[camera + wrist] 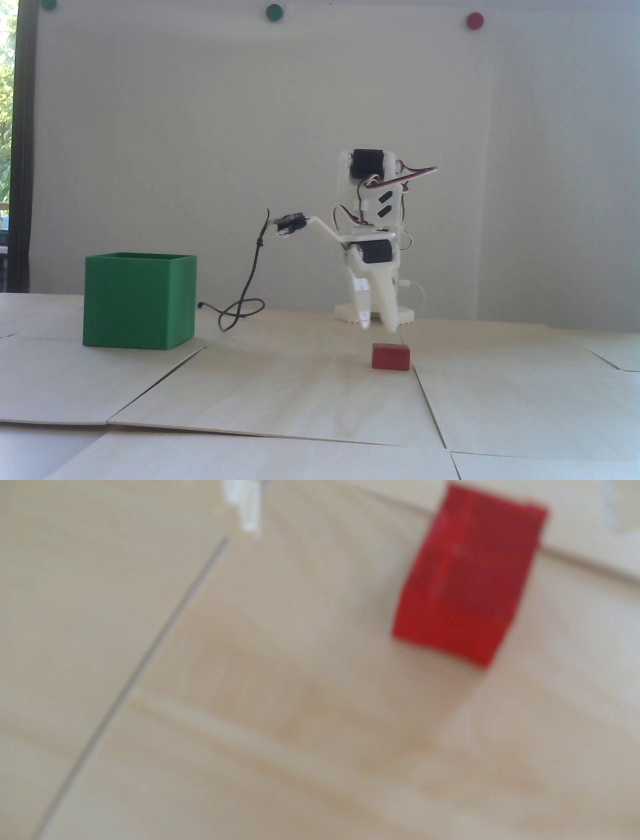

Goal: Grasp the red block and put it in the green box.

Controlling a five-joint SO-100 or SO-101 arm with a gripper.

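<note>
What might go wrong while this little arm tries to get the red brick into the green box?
1. The gripper hangs behind the red block, not around it; closing now would probably miss.
2. In the wrist view the red block sits skewed, so the fingers might nudge it instead of gripping.
3. The green box stands far left with tall walls; a low carry could bump its rim.

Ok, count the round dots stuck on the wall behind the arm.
3, all along the wall's top edge in the fixed view: a green dot at far left, cut off by the frame, a second green dot near the middle, and a red dot to the right. More may sit out of frame.
</note>
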